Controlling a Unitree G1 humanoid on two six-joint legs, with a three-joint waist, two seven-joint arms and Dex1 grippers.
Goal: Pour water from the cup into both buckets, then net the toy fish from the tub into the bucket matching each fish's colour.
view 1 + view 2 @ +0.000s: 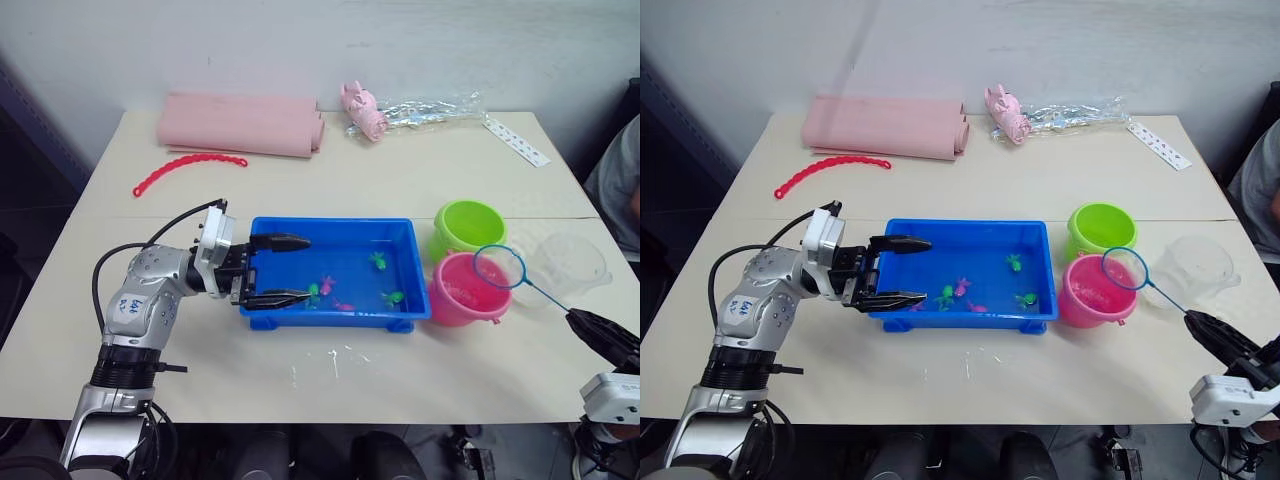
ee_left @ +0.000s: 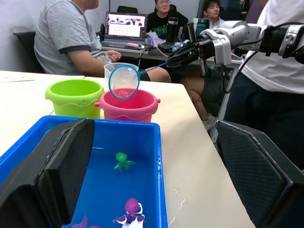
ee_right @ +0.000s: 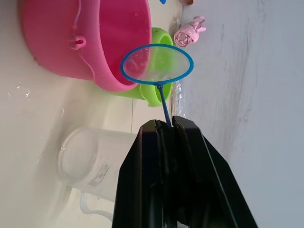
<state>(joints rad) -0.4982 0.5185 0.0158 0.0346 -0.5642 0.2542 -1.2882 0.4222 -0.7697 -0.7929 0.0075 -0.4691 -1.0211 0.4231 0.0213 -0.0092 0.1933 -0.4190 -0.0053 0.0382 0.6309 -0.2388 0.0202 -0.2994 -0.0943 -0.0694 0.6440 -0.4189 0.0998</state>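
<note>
My right fingers [image 3: 166, 124] pinch the net [image 1: 499, 266] handle, its hoop hovering over the pink bucket [image 1: 465, 291] at centre right. My left fingers [image 1: 278, 270] gape wide across the tub [image 1: 330, 228] end, mid-frame. Fish [image 1: 380, 261] sit inside. Green bucket [image 1: 468, 227] behind; cup [image 1: 568, 262] far right on the tabletop [image 1: 420, 170].

Beige table [image 1: 330, 190], seam running across mid-frame. Resting on it: blue tub [image 1: 335, 226] centre, green bucket [image 1: 469, 226] and pink bucket [image 1: 466, 290] just right of it, touching each other, clear cup [image 1: 572, 265] at right edge. Upper left: folded pink cloth [image 1: 240, 124], red bead strip [image 1: 188, 168] below it. Top centre: pink toy [image 1: 363, 110], clear wrapper [image 1: 432, 110], white strip [image 1: 516, 142]. Water drops [image 1: 335, 362] below the tub.
</note>
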